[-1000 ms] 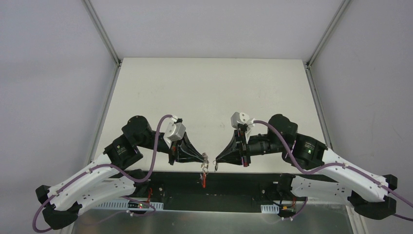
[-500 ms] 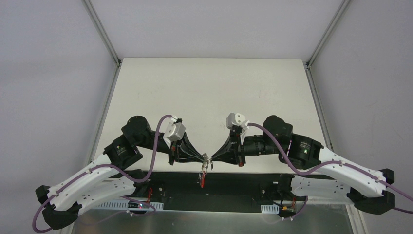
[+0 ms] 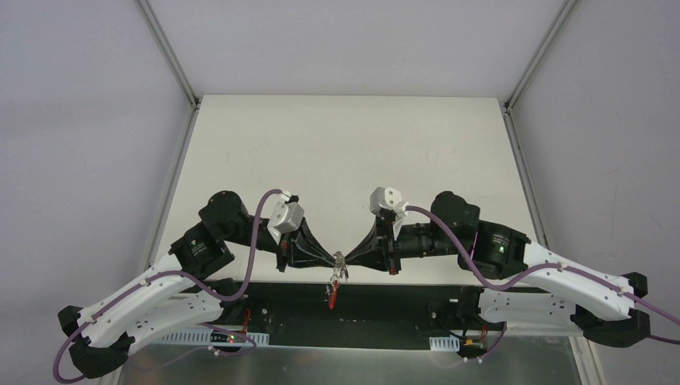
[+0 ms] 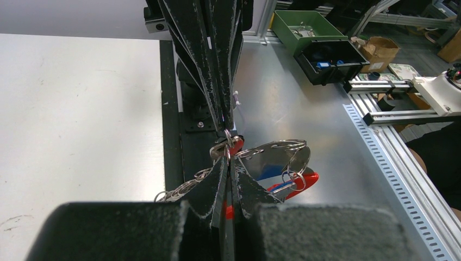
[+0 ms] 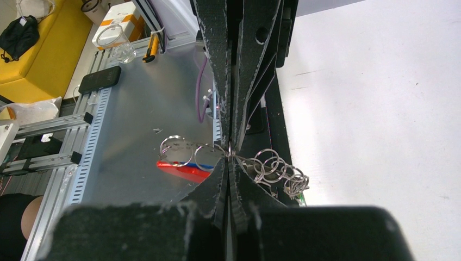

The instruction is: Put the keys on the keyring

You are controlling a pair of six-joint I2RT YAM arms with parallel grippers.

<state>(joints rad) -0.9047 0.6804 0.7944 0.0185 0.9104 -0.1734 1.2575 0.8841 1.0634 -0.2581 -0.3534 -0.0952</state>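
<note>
Right fingers [image 3: 366, 255] moved in to left fingers [image 3: 315, 252] | both pairs clenched | left grips one keyring [image 3: 341, 265]

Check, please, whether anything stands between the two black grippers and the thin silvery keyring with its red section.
Nothing visible does. The left gripper and right gripper, both shut, meet tip to tip right at the keyring, which hangs between them; the left seems to hold it, what the right pinches I cannot tell.
</note>
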